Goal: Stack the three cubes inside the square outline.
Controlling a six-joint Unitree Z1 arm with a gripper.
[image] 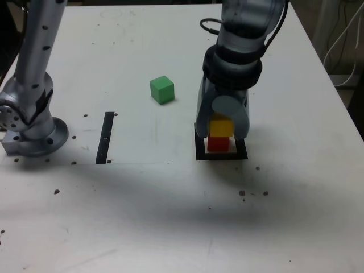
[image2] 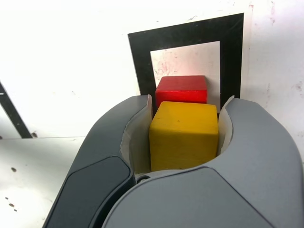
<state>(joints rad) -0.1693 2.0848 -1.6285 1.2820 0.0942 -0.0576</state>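
The red cube point(image: 218, 144) point(image2: 182, 89) rests inside the black square outline point(image: 201, 154) point(image2: 140, 52), on its white centre. Directly over it is the yellow cube point(image: 221, 126) point(image2: 184, 137), its underside at the red cube's top; I cannot tell whether they touch. My gripper point(image: 222, 134) point(image2: 185, 103) comes down from above and is shut on the yellow cube, one jaw on each side. The green cube point(image: 162, 90) lies alone on the table toward the exterior view's left and further back, well apart from the gripper; the wrist view does not show it.
A narrow black strip point(image: 106, 137) point(image2: 11, 110) lies flat to the exterior view's left of the outline. The arm's base point(image: 31, 133) stands at the far left edge. The white table's right edge point(image: 341, 96) runs well to the exterior view's right of the gripper.
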